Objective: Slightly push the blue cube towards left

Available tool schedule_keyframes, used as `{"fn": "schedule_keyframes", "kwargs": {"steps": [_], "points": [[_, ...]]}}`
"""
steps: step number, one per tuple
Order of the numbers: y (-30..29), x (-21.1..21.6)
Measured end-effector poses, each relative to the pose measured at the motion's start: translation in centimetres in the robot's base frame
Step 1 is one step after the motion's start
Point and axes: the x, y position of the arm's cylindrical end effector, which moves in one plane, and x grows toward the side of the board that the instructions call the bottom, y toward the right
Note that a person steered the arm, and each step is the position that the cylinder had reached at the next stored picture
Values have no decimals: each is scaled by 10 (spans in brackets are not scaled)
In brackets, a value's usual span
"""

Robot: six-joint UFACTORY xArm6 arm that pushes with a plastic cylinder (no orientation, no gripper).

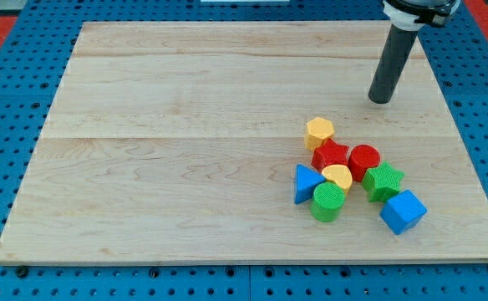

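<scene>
The rod comes down from the view's top right corner, leaning a little so that its upper end sits further right than its lower end, and my tip (380, 99) rests on the wooden board (185, 167) near the board's upper right part. There are no jaws on this arm, only the plain dark rod, so nothing is grasped or clenched. My tip touches no block; it stands well apart from the cluster, above it and somewhat to the right in the view. The nearest block to it is the yellow hexagon (319, 133), which lies below and to the left of my tip. Just beneath that sits the red star (331, 155), touching the red cylinder (363, 160) on its right. Below them the yellow heart (338, 177) sits between the blue triangle (307, 183) on its left and the green star (383, 181) on its right, with the green cylinder (327, 203) just below it. The blue cube (403, 211) lies at the lower right edge of the cluster, just beside the green star and below it, near the board's right side, far from my tip.
</scene>
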Motion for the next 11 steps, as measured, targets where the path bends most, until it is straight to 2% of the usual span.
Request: {"fn": "schedule_keyframes", "kwargs": {"steps": [3,4,5,6,7,8,10,11], "points": [[-2,-6],[6,26],[0,94],[-8,132],[28,151],[51,198],[11,198],[15,205]]}}
